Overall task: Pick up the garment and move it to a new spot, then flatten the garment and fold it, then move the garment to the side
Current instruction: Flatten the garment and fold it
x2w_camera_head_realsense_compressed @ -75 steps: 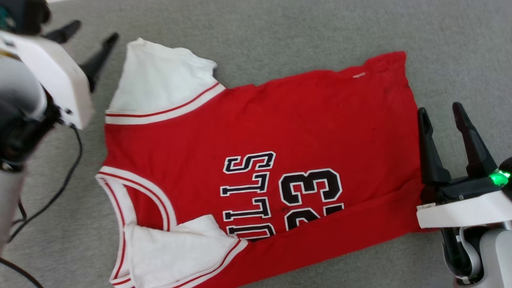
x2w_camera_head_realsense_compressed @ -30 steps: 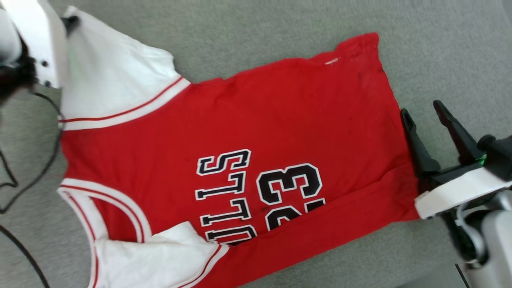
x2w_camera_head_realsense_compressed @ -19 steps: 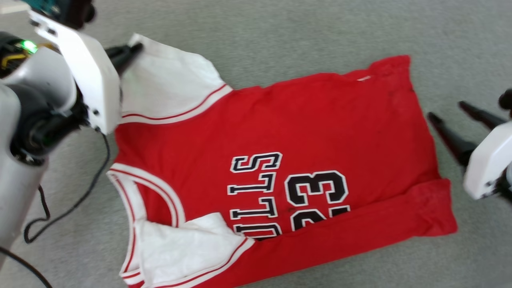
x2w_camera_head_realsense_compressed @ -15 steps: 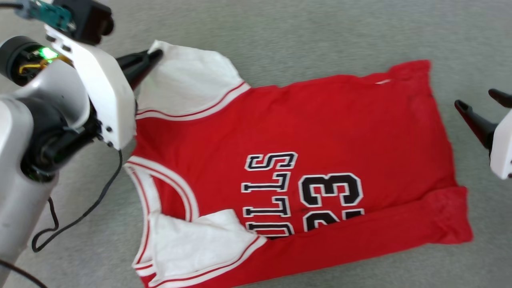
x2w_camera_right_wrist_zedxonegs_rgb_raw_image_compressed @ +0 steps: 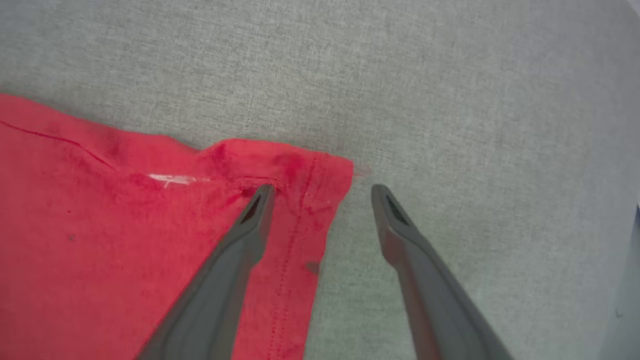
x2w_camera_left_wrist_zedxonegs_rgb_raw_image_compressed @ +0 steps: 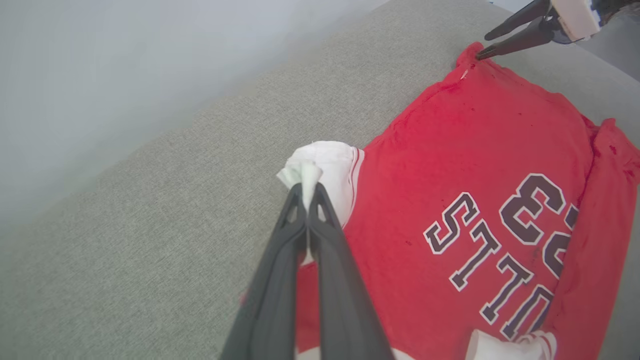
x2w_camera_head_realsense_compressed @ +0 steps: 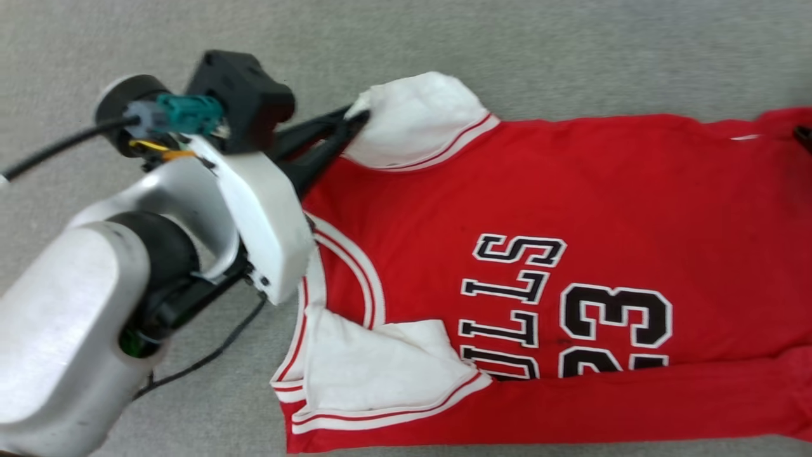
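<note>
L gripper is pinching your thin, floppy red jersey by its white sleeve tip, top middle; R gripper is hovering spread over the hem corner.

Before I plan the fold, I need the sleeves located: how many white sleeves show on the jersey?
2. One sleeve at the far edge of the jersey, its tip pinched in the left claw; the other sleeve lies folded onto the red front, near edge.
</note>
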### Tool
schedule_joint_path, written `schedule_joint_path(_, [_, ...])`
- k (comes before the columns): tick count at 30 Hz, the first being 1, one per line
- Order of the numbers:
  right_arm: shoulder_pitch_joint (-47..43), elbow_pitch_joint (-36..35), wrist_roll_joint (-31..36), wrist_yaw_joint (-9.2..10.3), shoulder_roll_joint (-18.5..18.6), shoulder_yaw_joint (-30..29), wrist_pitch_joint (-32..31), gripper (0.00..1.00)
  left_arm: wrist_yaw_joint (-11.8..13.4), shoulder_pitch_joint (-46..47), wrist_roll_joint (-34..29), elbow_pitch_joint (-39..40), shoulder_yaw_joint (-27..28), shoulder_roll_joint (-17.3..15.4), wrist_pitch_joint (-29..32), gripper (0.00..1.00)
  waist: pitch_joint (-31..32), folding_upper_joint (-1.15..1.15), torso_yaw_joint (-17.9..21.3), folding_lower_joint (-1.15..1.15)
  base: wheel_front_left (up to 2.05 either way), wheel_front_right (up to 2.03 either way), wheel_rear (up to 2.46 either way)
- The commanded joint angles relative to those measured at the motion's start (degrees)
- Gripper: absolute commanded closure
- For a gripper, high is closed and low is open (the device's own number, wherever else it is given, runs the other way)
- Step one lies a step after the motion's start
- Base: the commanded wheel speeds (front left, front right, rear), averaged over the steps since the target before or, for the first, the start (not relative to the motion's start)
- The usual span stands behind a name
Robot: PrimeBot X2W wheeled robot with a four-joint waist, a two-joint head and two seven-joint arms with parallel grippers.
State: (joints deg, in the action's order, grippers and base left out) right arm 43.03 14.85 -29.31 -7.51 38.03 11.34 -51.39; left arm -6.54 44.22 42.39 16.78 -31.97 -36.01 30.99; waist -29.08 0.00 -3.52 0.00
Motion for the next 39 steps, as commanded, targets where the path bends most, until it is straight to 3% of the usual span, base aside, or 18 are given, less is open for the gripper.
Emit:
schedule_joint_path(1, [0.9,1.0,0.4,0.04,0.1,0.3,0.2,0.0,0.2,-0.5,-0.4,0.4,-0.4,0.5,-0.5,1.0,-1.5,0.0,-1.8,0.0,0.0,0.0,0.0])
schedule_joint_path(11, [-2.0,7.9,1.1,0.02,0.0,6.5,0.0,0.0,-0.1,0.3,-1.3,0.1,-2.1,2.9,-2.9,1.0,-2.5,0.0,-4.2,0.0,0.0,0.0,0.0])
schedule_joint_path(12, [-2.8,8.3,0.9,0.02,0.0,7.4,-0.1,0.2,-0.1,0.1,-1.2,-0.1,-2.1,3.0,-3.1,1.0,-2.4,0.0,-4.3,0.0,0.0,0.0,0.0])
schedule_joint_path(13, [-3.3,8.7,0.6,0.01,0.0,7.9,0.2,0.73,-0.1,-0.1,-1.1,-0.3,-2.2,3.0,-3.3,1.0,-2.2,0.0,-4.3,0.0,0.0,0.0,0.0])
schedule_joint_path(14, [-3.4,8.8,0.5,-0.05,0.0,8.0,1.0,1.0,-0.1,-0.4,-1.0,-0.7,-2.2,3.1,-3.5,1.0,-1.9,0.0,-4.3,0.0,0.0,0.0,0.0])
schedule_joint_path(20, [-1.9,9.6,1.4,0.03,-0.5,7.3,7.8,1.0,1.0,-3.3,-0.2,-2.5,-1.3,3.0,-6.0,1.0,2.2,0.0,-2.9,0.0,0.0,0.0,0.0])
schedule_joint_path(26, [-2.6,8.4,-0.7,0.04,-0.8,7.0,13.7,1.0,3.0,-8.4,0.2,-3.0,0.1,0.8,-7.7,1.0,7.9,0.0,-0.7,0.0,0.0,0.0,0.0])
schedule_joint_path(39, [-17.7,-1.2,-5.4,0.04,-0.9,3.2,20.9,1.0,9.0,-24.9,3.9,-0.3,2.3,-2.3,-12.0,1.0,15.8,0.0,1.9,0.0,0.0,0.0,0.0])
